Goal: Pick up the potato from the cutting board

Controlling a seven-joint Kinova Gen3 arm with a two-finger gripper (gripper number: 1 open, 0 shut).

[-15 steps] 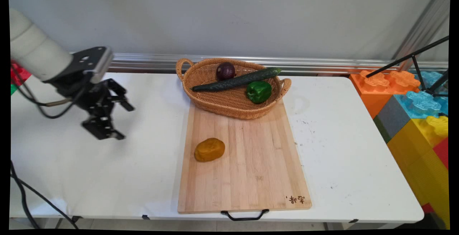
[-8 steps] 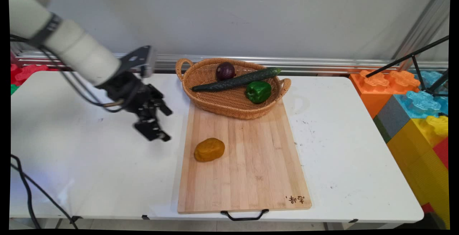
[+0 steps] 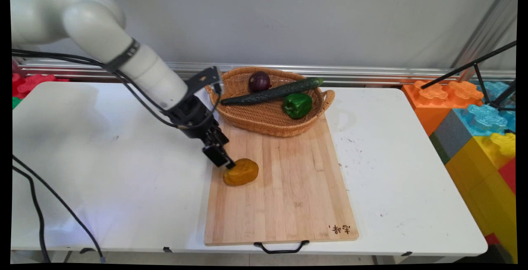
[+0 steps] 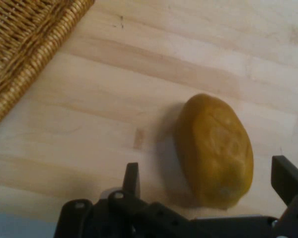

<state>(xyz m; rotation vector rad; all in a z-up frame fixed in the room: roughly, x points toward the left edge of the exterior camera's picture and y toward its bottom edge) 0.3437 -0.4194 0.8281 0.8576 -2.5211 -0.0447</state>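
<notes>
1. Over the left edge of the cutting board (image 3: 280, 179), the gripper (image 3: 225, 163) hung just above the potato (image 3: 241, 172), having swung across from the counter's (image 3: 123, 187) left side within the last second.
2. The fingers (image 4: 288, 178) stood wide apart, one on each side of the potato (image 4: 216, 148), holding nothing; contact could not be told.
3. The potato lay on the board, near its left edge, well apart from the basket (image 3: 268, 117) at the far end.
</notes>
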